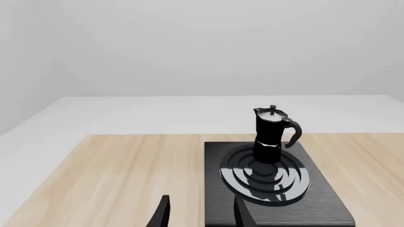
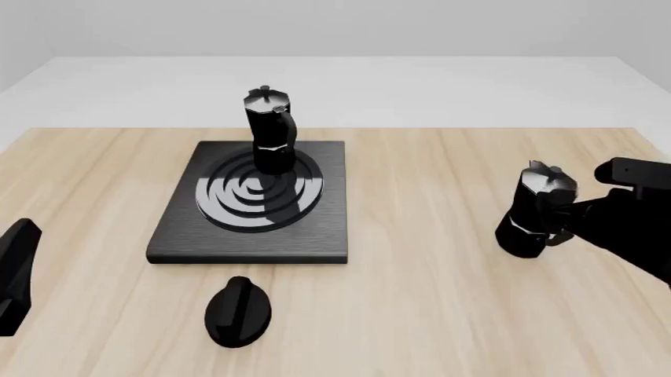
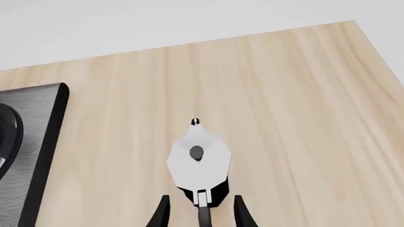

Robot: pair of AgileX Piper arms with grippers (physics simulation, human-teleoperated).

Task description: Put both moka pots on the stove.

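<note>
One moka pot [image 2: 270,132] stands upright on the far part of the stove [image 2: 314,232], on its burner rings; the left wrist view shows this moka pot [image 1: 271,135] and the stove [image 1: 315,203] too. The other moka pot [image 2: 533,212] stands on the wooden table, right of the stove. My right gripper [image 2: 562,220] is at its handle. From above, the pot's handle lies between the open fingers [image 3: 243,215] of the right gripper [image 3: 200,197], with gaps on both sides. My left gripper [image 1: 200,198] is open and empty, low at the table's left [image 2: 15,271].
A flat black oval knob [image 2: 239,310] lies on the table just in front of the stove. The stove's edge [image 3: 47,142] shows in the right wrist view. The wooden table [image 2: 441,314] ends at a white surround behind.
</note>
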